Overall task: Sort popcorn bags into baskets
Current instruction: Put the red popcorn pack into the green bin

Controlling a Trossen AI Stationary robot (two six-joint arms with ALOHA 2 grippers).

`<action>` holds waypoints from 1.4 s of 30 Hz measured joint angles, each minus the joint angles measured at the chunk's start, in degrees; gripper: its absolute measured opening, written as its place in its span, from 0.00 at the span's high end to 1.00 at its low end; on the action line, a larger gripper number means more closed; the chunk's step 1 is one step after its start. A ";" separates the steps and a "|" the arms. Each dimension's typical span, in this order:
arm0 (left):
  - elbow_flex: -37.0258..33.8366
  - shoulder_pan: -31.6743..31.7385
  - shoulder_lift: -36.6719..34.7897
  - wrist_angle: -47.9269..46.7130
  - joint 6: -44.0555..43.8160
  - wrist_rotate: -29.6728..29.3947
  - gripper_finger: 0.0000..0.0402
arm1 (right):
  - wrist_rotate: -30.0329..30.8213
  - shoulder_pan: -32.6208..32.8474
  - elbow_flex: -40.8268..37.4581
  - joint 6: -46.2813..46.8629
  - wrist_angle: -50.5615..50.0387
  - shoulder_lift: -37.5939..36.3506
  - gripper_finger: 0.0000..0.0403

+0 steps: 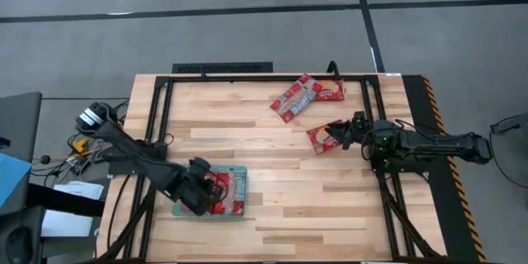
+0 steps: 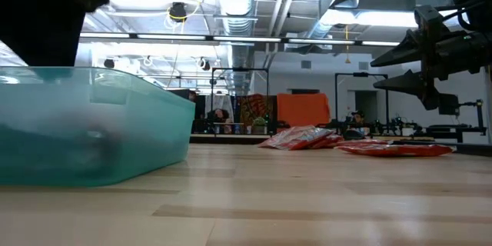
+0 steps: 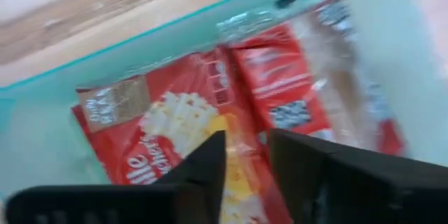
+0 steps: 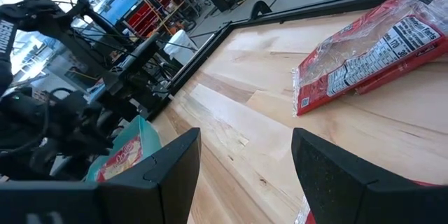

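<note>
the left end effector (image 1: 208,191) hangs low over the teal tray (image 1: 239,214) near the front-left part of the wooden surface (image 1: 289,214), its fingers (image 3: 203,164) drawn close with only a thin gap, and nothing seems pinched between them, though the blurred wrist view leaves that unsure. directly beneath and ahead of these fingers lie the popcorn bags in the tray (image 3: 182,112), red packets laid flat side by side, one showing a popcorn picture and a tan label corner, the next showing a printed red face with a silvery strip beyond it. the tray's teal wall (image 3: 140,49) runs just past the packets, with bare wood beyond it. the right end effector (image 1: 340,133) sits well apart from the tray, on the far right half of the surface, its fingers (image 4: 175,161) spread wide and holding nothing. just under and beside it lies a single red bag (image 1: 322,139), flat on the wood; in the low view this gripper hovers a little above that bag (image 2: 392,149). farther ahead of the right end effector, toward the back edge, a small pile of bags (image 1: 304,96) rests overlapping, one showing its silver printed back (image 4: 371,49). from the low view the tray (image 2: 92,123) stands close in front, translucent.
</note>
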 joint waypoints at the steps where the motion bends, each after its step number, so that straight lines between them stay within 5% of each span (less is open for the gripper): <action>1: 0.00 0.38 0.75 -0.23 0.58 0.88 0.82 | 0.00 0.00 0.00 0.00 0.00 0.00 0.38; 5: 0.00 0.72 2.86 0.45 4.58 3.70 0.97 | 0.02 0.00 0.00 0.00 0.00 0.00 0.38; 10: 0.00 0.74 5.45 -0.39 5.32 5.51 0.97 | 0.04 0.00 0.00 0.00 0.00 0.00 0.38; 21: -2.17 -0.29 6.53 -6.59 -9.81 10.35 1.00 | 0.35 0.00 0.00 0.00 0.02 0.00 0.38; 30: 1.02 0.21 5.18 -13.20 -16.04 1.75 1.00 | 0.44 0.00 0.00 0.00 0.02 0.00 0.38; 37: -1.14 1.57 5.69 4.15 -4.27 -3.18 1.00 | 0.44 0.00 0.00 0.00 0.04 0.02 0.38; 42: -4.37 3.46 5.70 5.32 -5.64 -2.42 1.00 | 0.48 0.00 0.00 0.00 0.04 0.01 0.38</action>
